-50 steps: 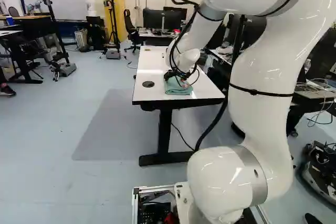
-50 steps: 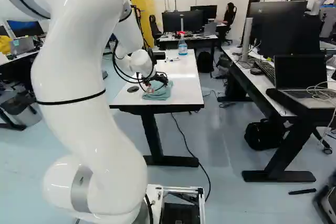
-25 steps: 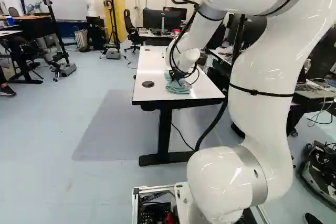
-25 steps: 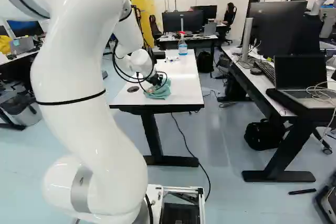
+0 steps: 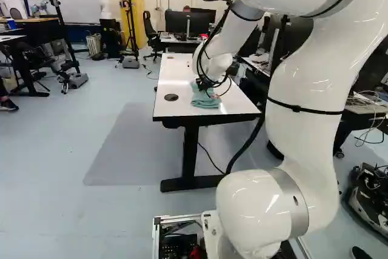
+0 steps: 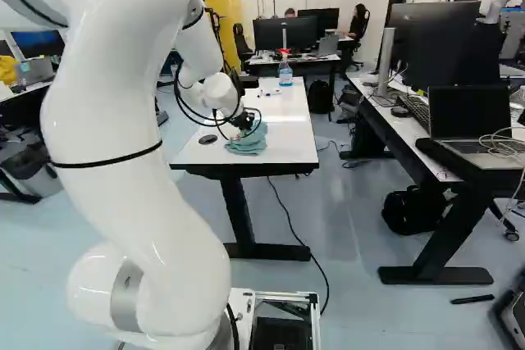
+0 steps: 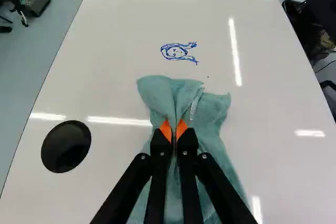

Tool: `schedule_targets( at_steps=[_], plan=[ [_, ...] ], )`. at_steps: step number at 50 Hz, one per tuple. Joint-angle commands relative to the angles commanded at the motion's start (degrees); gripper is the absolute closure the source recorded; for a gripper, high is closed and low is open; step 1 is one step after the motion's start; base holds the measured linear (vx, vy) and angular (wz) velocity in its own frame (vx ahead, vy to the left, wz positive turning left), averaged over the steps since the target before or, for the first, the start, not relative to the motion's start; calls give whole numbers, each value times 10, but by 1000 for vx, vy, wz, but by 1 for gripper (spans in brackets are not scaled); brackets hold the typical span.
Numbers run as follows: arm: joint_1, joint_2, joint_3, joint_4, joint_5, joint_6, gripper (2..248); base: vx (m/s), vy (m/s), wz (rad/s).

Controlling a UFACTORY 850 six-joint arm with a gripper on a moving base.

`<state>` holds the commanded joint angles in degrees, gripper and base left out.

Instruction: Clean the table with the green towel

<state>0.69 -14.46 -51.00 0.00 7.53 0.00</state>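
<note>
From where I stand, the biggest thing is the white arm (image 5: 303,89), which reaches forward over the near part of the table. This table (image 6: 289,127) has a white top and black legs. The green towel (image 5: 205,99) lies bunched on the table's near part, with its folds gathered upward. Above this same part of the table, the black gripper (image 6: 246,125) points down, and its two fingers pinch a fold of the towel between their orange pads (image 7: 181,128). At the table's far end, a spray bottle (image 6: 285,73) stands upright. Near the table's left edge there is a black disc (image 7: 66,146). On the tabletop, just beyond the towel, I see a small blue drawing (image 7: 175,52).
</note>
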Motion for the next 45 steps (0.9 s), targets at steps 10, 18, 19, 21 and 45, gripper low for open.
schedule_targets(
  at_steps=[10,18,19,21,45],
  plan=[
    [-5,-9,-26,0,0,0,220,0,0,0],
    [-4,-18,-49,0,0,0,220,0,0,0],
    [-3,-20,-51,0,0,0,220,0,0,0],
    [-3,-22,-58,0,0,0,220,0,0,0],
    [11,-74,-131,0,0,0,220,0,0,0]
  ],
)
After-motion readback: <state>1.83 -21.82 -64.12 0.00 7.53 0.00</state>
